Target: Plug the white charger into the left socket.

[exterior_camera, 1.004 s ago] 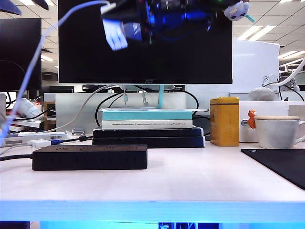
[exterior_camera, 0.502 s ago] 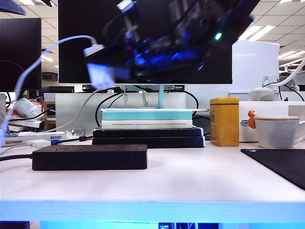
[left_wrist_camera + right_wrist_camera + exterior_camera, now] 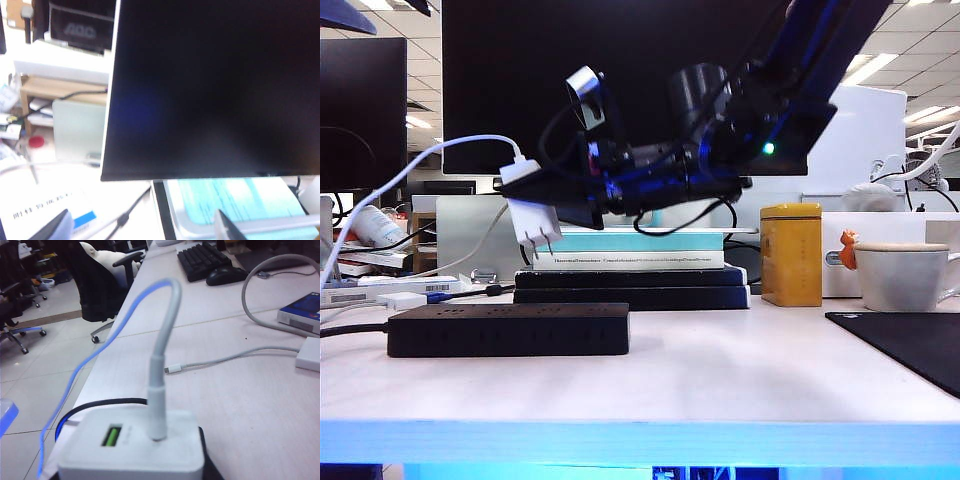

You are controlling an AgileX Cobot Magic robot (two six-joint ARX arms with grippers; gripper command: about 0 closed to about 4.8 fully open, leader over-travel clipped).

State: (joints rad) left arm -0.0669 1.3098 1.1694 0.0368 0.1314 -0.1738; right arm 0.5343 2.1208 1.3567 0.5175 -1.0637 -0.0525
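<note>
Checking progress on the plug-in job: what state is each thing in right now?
Small glossy white charger block: held above the strip, prongs down, unplugged.
Black power strip: flat on table, nothing plugged in.
Right gripper: shut on charger.
Left gripper: open, empty.
White mug: upright.
Black monitor: screen dark.

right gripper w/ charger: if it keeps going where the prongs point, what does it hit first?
Likely the black power strip: the right gripper holds the white charger prongs-down above its right half. Depth alignment is unclear.
</note>
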